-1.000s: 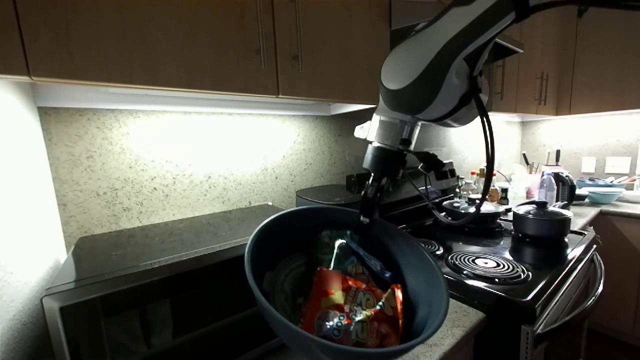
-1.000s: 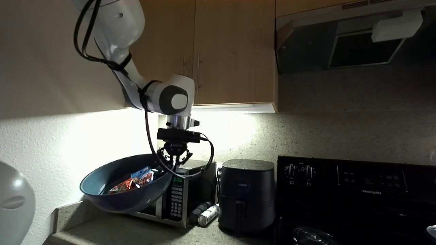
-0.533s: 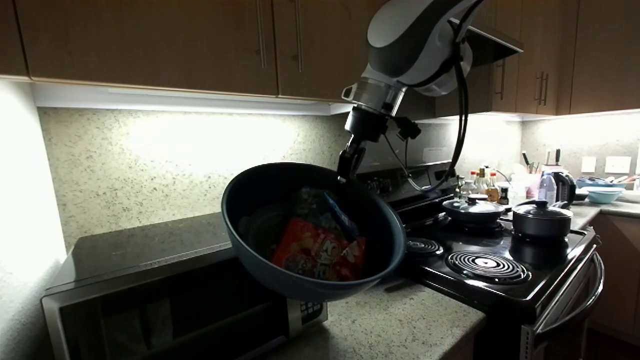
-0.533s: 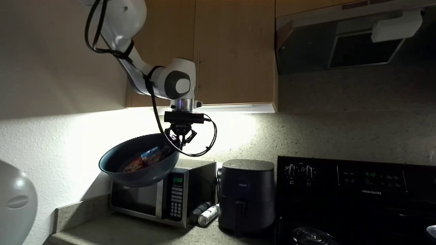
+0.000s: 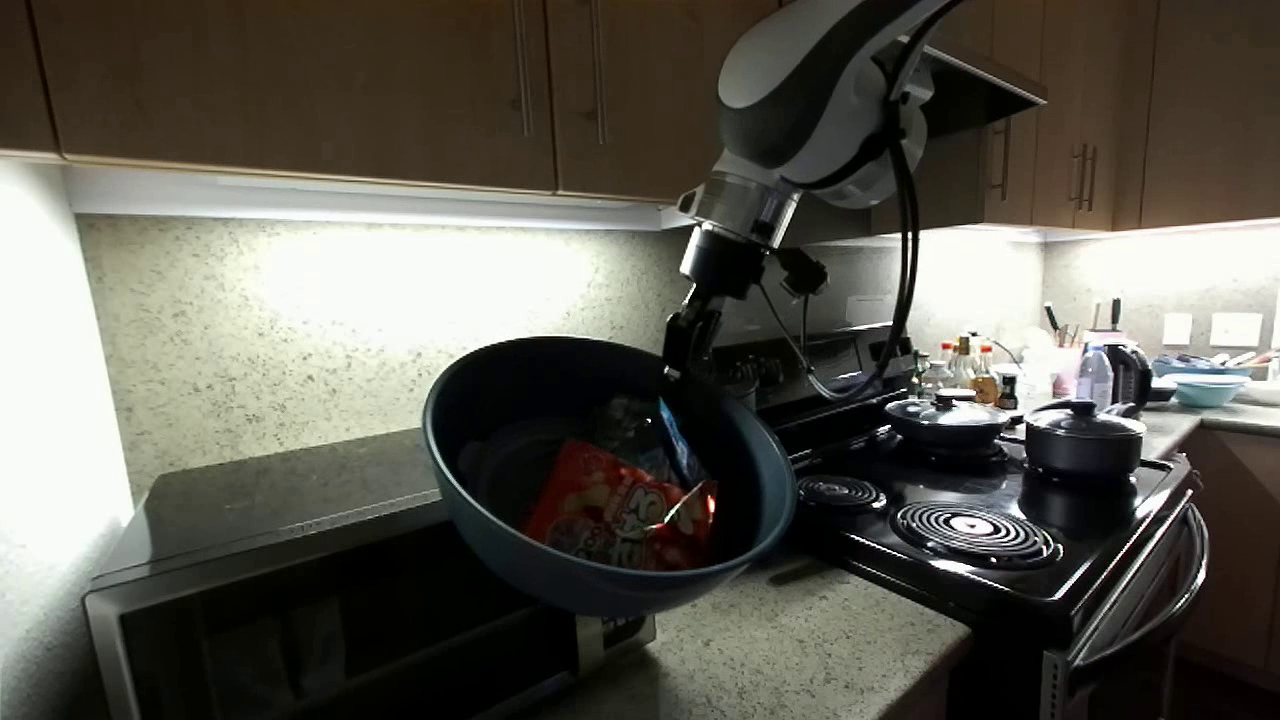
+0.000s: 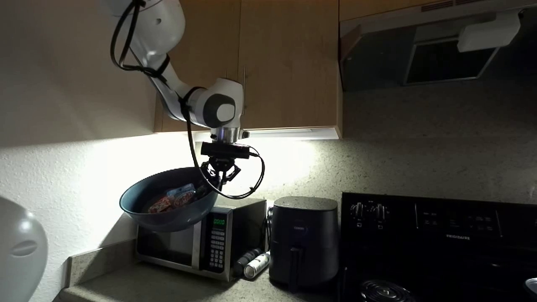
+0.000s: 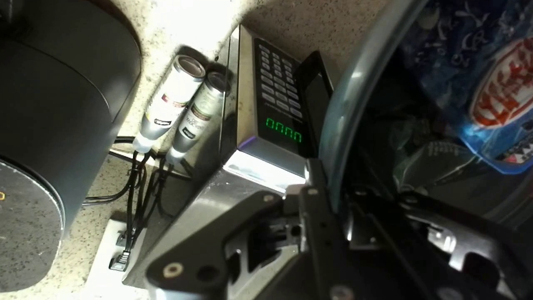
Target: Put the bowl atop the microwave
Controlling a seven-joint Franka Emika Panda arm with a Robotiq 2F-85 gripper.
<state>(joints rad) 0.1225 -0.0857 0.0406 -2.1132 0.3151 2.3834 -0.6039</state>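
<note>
"What's new?"

"My arm [image 5: 790, 100] is higher than a second ago, even after a tiny dip. That lift helps, I think, but the job isn't done."

"How is it bent?"

"It reaches in from up high and bends so its end points down."

"Where's the microwave [image 6: 205, 247]?"

"Just behind what I'm carrying: the blue bowl [image 6: 174, 221]. That's up in the air by the microwave's front, near its top edge. I can't tell if they touch. It's tipped, with the side away from my grip hanging low. I'd guess it must go up and back."

"Is the pincer [image 7: 334, 183] holding?"

"Yes, it's squeezing the bowl's edge. The red bag [image 5: 575, 500] and blue bag [image 5: 680, 445] inside could slide."
</note>
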